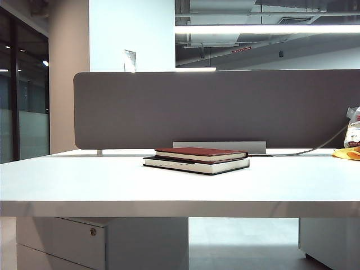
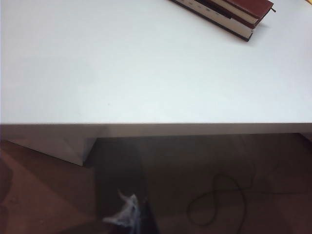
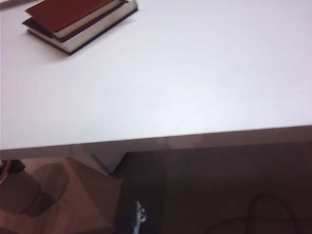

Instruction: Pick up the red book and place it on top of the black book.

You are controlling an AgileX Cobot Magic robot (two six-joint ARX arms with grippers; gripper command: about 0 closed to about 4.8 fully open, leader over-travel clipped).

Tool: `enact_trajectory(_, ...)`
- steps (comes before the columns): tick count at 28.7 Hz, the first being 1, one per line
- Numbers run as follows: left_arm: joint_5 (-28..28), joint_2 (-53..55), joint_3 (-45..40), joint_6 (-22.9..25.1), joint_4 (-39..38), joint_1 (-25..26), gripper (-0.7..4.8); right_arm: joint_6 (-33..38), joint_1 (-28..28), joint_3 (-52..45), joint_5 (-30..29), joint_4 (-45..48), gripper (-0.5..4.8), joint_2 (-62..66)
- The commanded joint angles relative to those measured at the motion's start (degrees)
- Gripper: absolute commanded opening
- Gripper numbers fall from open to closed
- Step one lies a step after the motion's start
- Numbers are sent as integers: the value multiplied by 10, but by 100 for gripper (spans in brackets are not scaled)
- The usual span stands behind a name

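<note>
Here the red book (image 1: 201, 152) lies flat on top of the black book (image 1: 197, 165). The two make a small stack on the white table (image 1: 84, 180), about midway between the table's left and right ends and closer to the far edge than to the near edge. The red book is thinner and a bit smaller, so the black book sticks out under it toward the near edge. Both show pale page edges on the side that faces the near edge. A grey wall panel (image 1: 214, 107) stands along the far edge, just behind the stack. At the far right corner sits something yellow (image 1: 347, 153) with a white bag (image 1: 353, 128), but it is cut off and hard to tell what it is.

No arm reaches over the table. The left gripper does not show clearly in any picture, so I cannot tell how its fingers stand. The right gripper just shows at the bottom of the right wrist view; its fingers are closed, and nothing touches the books.
</note>
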Motion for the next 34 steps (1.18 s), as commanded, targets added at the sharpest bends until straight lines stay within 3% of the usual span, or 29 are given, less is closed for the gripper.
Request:
enact_trajectory(1,27,0,-4,0,4,0,-2,-2,2,-1,-4,4,-1,0)
enact_trajectory(23,20,0,-3,9,9,0,-2,-2,2,-1,-5,4,-1,0)
enact_trajectory(29,-63,0,-3,96,42,0,-2,-2,2,-1,-4,4,-1,0)
enact_trajectory(34,-144,-12,-3,104,58,0,-2,-2,2,-1,-5,4,-1,0)
